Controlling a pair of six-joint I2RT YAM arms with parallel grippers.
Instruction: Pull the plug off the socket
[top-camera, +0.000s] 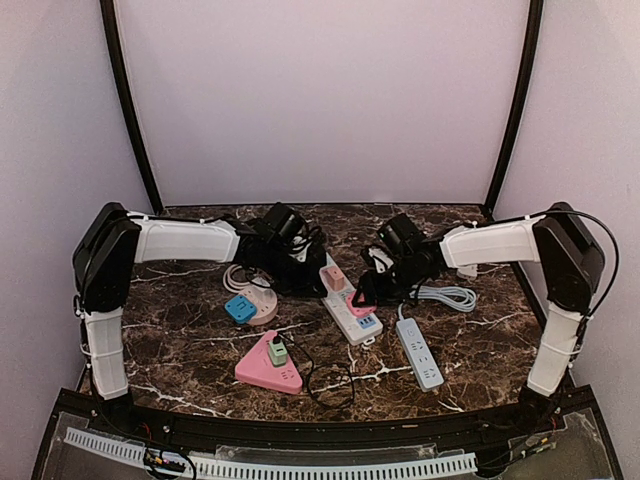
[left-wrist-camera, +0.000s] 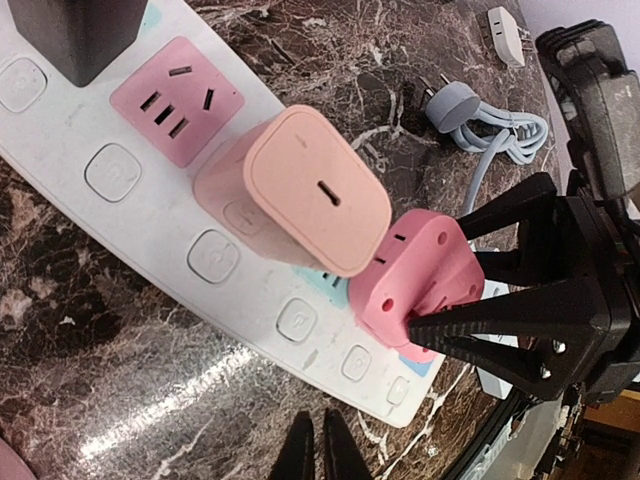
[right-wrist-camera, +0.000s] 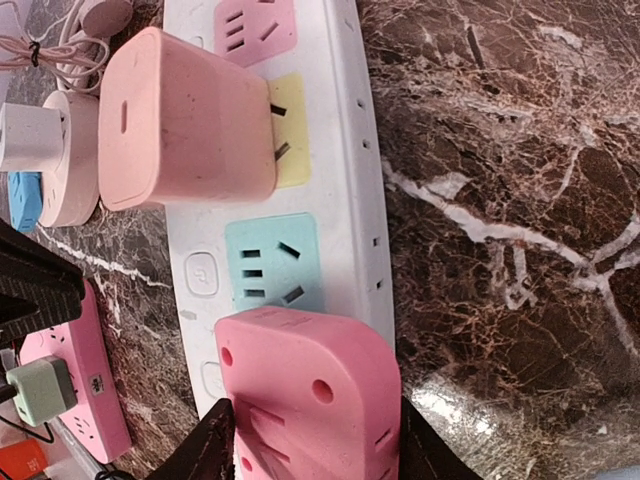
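no readable text on the pink plug (right-wrist-camera: 310, 400) or socket strip (right-wrist-camera: 345, 130)

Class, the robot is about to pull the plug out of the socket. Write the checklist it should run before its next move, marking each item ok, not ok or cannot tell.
1. Right gripper has a finger on each side of the pink adapter: ok.
2. Left gripper pins down the white power strip: cannot tell; its fingertips sit close together by the strip's edge, contact unclear.
3. Adapter's prongs seated or out: cannot tell, hidden underneath.
4. Peach charger is apart from the gripped adapter, with one blue socket between them: ok.
5. Grey cable lies off the strip: ok.
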